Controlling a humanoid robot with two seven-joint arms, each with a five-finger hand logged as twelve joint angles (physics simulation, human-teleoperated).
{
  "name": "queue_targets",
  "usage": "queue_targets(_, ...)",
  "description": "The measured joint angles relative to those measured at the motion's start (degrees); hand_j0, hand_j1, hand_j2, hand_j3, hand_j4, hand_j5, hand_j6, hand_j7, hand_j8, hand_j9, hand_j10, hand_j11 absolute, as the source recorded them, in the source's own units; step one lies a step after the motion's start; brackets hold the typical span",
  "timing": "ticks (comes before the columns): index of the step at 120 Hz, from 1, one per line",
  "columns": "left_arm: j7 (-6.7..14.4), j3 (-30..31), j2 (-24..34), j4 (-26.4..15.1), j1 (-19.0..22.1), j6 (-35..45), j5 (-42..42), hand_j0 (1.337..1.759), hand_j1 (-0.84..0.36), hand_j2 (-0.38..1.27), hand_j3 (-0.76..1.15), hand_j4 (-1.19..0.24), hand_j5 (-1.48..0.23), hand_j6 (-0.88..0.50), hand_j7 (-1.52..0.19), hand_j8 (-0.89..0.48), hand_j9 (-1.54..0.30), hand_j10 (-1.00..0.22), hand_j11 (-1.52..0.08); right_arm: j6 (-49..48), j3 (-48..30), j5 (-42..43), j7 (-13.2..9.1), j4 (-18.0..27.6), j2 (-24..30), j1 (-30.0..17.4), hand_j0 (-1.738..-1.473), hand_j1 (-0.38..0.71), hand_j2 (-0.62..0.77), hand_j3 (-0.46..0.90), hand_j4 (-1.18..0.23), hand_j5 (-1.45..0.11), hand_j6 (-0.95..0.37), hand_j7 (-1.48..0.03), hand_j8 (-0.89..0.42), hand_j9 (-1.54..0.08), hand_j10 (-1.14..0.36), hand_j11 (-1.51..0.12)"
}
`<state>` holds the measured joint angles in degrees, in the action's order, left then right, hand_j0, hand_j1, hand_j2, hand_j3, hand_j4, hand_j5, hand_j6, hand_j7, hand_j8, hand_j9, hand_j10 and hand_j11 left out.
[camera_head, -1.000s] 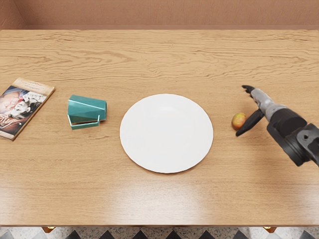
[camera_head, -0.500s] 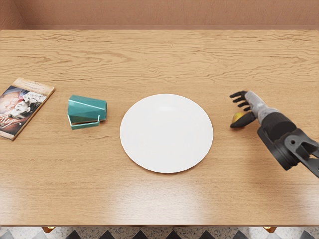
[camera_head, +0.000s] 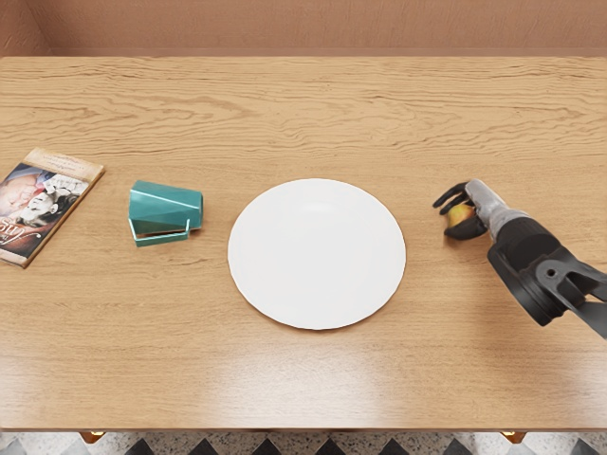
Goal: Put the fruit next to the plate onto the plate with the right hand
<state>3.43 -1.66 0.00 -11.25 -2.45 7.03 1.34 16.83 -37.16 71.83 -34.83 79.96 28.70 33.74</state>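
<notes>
Wooden table (camera_head: pixel 303 104) bears a bare plate (camera_head: pixel 316 253); at its three o'clock the right hand (camera_head: pixel 471 207) seemingly clamps the fruit (camera_head: pixel 459 215); lift and placing remain.

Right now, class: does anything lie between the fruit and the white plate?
Nothing visible. Only bare table separates the fruit, gripped by the right hand, from the plate; the teal mug lies left of it.

Nothing legible — lettering on the book (camera_head: pixel 43 204) is too small to read.

Sm. yellow-orange fruit (camera_head: pixel 460 214), partly hidden, rt of round white plate (camera_head: pixel 317 253), apart.
</notes>
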Motion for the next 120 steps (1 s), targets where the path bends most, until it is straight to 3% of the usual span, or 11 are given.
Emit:
queue_targets(11, 0.00, -0.01, 0.00, -0.01, 0.06, -0.01, 0.00, 1.658, 0.35, 0.00, 0.00, 0.00, 0.00, 0.00, 0.00, 0.00, 0.00, 0.00, 0.00, 0.03, -0.36, -0.50, -0.20, 0.14, -0.13, -0.02, -1.652, 0.37, 0.02, 0.00, -0.74, -0.87, -0.55, -0.92, -0.39, -0.78, -0.02, -1.05)
queue_targets(26, 0.00, -0.02, 0.00, 0.00, 0.03, 0.00, -0.01, 1.658, 0.35, 0.00, 0.00, 0.00, 0.00, 0.00, 0.00, 0.00, 0.00, 0.00, 0.00, -0.03, -1.48, -1.16, -0.30, 1.29, -0.83, 0.21, -1.644, 0.33, -0.06, 0.00, -0.79, -1.00, -0.59, -1.01, -0.36, -0.95, -0.35, -1.06)
queue_targets(40, 0.00, -0.02, 0.00, 0.00, 0.00, 0.00, 0.01, 1.658, 0.35, 0.00, 0.00, 0.00, 0.00, 0.00, 0.00, 0.00, 0.00, 0.00, 0.00, -0.07, -2.21, -1.28, -0.32, 2.76, -1.69, 1.92, -1.636, 0.28, -0.17, 0.00, -0.82, -1.06, -0.65, -1.06, -0.36, -1.04, -0.42, -1.11)
queue_targets(55, -0.01, -0.03, 0.00, -0.01, 0.00, 0.00, 0.00, 1.658, 0.35, 0.00, 0.00, 0.00, 0.00, 0.00, 0.00, 0.00, 0.00, 0.00, 0.00, -0.08, -2.52, -1.37, -0.28, 4.04, -5.07, 4.54, -1.635, 0.35, -0.04, 0.00, -0.84, -1.09, -0.71, -1.09, -0.36, -1.09, -0.44, -1.15)
queue_targets(89, -0.02, -0.03, 0.00, 0.00, 0.00, 0.00, 0.00, 1.658, 0.35, 0.00, 0.00, 0.00, 0.00, 0.00, 0.00, 0.00, 0.00, 0.00, 0.00, -0.12, -2.34, -1.39, -0.29, 5.04, -12.91, 6.38, -1.628, 0.35, -0.06, 0.00, -0.85, -1.12, -0.71, -1.11, -0.33, -1.13, -0.43, -1.19)
queue_targets(110, -0.01, -0.03, 0.00, -0.01, 0.04, -0.01, 0.00, 1.658, 0.35, 0.00, 0.00, 0.00, 0.00, 0.00, 0.00, 0.00, 0.00, 0.00, 0.00, 0.12, -1.13, -1.36, -0.29, 5.02, -16.66, 6.05, -1.625, 0.42, 0.02, 0.00, -0.87, -1.09, -0.71, -1.12, -0.35, -1.13, -0.44, -1.19)
queue_targets(120, -0.01, -0.03, 0.00, 0.00, 0.00, 0.00, 0.01, 1.658, 0.35, 0.00, 0.00, 0.00, 0.00, 0.00, 0.00, 0.00, 0.00, 0.00, 0.00, 0.11, -0.45, -1.38, -0.27, 5.03, -17.72, 6.02, -1.625, 0.44, -0.01, 0.00, -0.86, -1.06, -0.71, -1.10, -0.34, -1.11, -0.42, -1.17)
